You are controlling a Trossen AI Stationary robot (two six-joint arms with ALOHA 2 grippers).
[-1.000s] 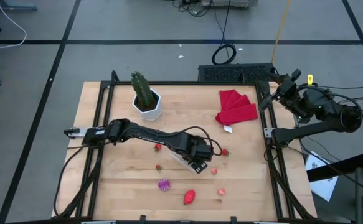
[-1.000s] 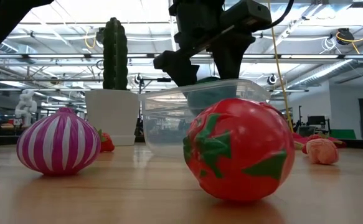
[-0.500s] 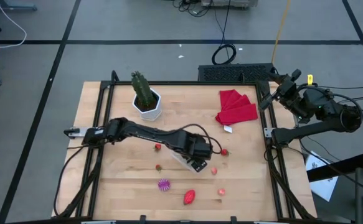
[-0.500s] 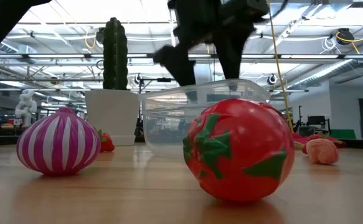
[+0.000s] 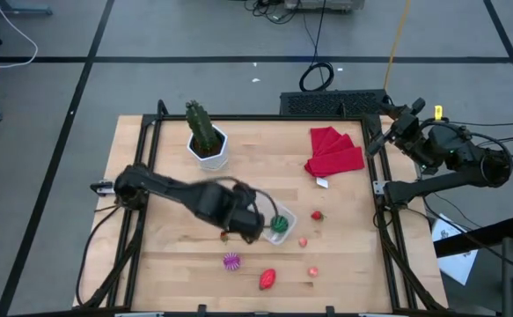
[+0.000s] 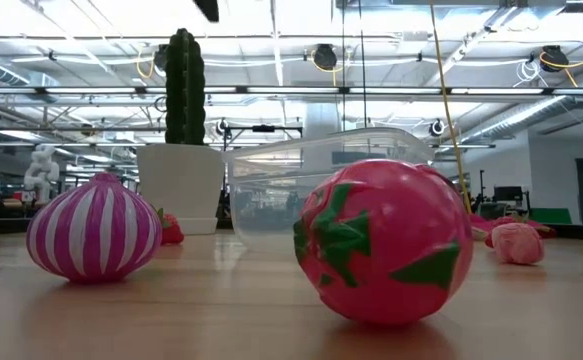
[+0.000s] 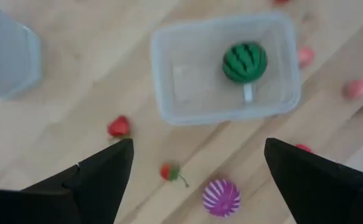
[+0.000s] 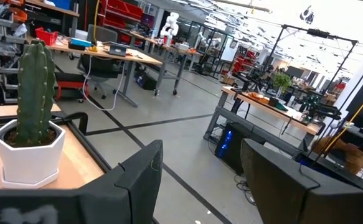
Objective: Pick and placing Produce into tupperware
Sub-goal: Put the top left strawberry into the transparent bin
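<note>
The clear tupperware (image 7: 225,68) rests on its base on the table with the green striped melon (image 7: 245,61) lying inside it; the high view shows both, tupperware (image 5: 278,225) and melon (image 5: 279,223). My left gripper (image 7: 198,146) is open, raised above the table just left of the tupperware (image 5: 243,220), touching nothing. Around it lie the purple ridged piece (image 5: 231,261), a big red berry (image 5: 267,279) and small red and pink berries (image 5: 316,214) (image 5: 302,241). My right gripper (image 8: 200,168) is open, parked off the table's right edge (image 5: 388,136).
A tall green cactus in a white hexagonal pot (image 5: 207,141) stands at the far left. A red cloth (image 5: 333,151) lies at the far right. The table's black frame rail (image 5: 142,176) borders the board. Bare wood lies near the left and near-right corners.
My left gripper, which stood over the tupperware with the melon between its fingers, has let go, risen out of the low view and swung toward the table's left. The melon now lies inside the tupperware. The right arm has kept still.
</note>
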